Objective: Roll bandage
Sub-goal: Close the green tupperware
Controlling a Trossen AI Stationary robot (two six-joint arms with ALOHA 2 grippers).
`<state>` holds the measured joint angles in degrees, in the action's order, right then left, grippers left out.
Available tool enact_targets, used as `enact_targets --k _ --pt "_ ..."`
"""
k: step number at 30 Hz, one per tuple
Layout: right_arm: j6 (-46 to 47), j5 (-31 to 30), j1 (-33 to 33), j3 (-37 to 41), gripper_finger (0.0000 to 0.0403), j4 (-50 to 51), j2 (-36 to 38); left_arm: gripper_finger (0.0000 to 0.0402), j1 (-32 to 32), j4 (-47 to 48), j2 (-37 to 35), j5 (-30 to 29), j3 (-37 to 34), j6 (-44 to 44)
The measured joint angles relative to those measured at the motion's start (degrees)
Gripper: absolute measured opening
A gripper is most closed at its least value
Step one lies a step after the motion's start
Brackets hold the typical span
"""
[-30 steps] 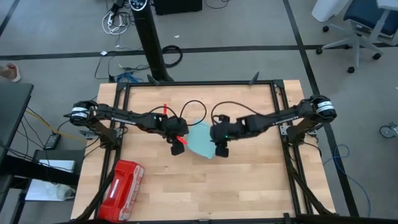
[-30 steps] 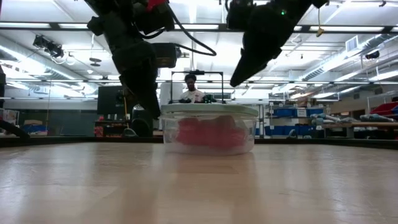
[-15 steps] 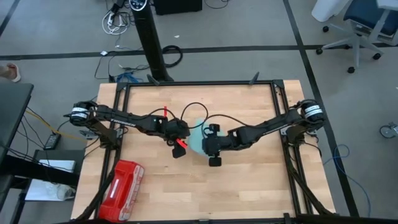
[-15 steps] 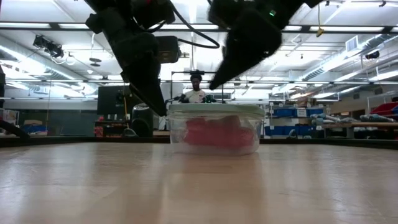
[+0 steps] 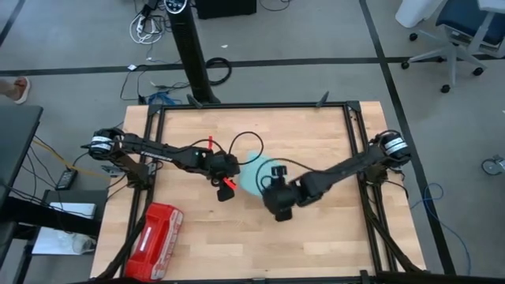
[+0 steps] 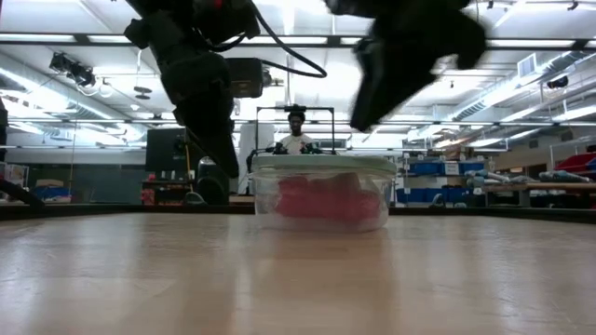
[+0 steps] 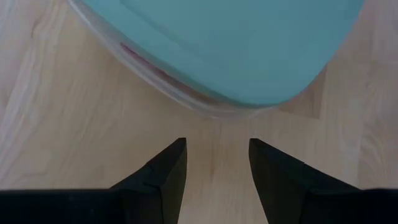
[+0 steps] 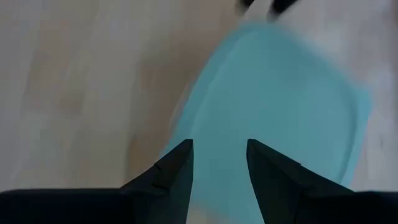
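Observation:
The bandage (image 6: 324, 198) shows as a dusky pink-red mass inside a clear container (image 6: 321, 209) with a teal lid (image 5: 249, 175), which stands on its base mid-table. A strip of the bandage also shows through the container's wall in the left wrist view (image 7: 155, 67). My left gripper (image 7: 216, 163) is open and points down at the bare table just left of the container (image 5: 224, 191). My right gripper (image 8: 219, 157) is open and hovers above the lid's near right part (image 5: 274, 197). Neither gripper touches anything.
A glossy red plastic case (image 5: 155, 240) lies at the table's near left corner. A black frame (image 5: 252, 108) runs around the tabletop. A person (image 6: 296, 132) stands in the room beyond the far edge. Bare wood (image 5: 316, 244) lies near and right of the container.
My right gripper has swung from the container's right side toward the table's near edge, staying above the lid and open. My left gripper has stayed close to the container's left side. The container has shifted slightly on the table.

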<state>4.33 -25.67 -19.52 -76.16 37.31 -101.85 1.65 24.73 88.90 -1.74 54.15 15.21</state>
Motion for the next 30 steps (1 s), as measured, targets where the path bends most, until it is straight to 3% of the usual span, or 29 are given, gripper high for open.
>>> enact_targets --k 8,13,30 --pt "15.21 -1.70 -6.04 0.22 0.0148 13.01 0.07 0.0177 0.02 0.29 0.00 -0.14 0.02 0.93" --pt "23.51 5.76 -6.67 0.26 0.0148 13.89 -0.26 0.0177 0.02 0.15 0.00 -0.15 0.02 1.56" --pt "19.24 7.92 -3.19 3.66 0.0148 1.09 -2.25 0.0177 0.33 -1.19 0.00 -0.48 0.02 1.96"
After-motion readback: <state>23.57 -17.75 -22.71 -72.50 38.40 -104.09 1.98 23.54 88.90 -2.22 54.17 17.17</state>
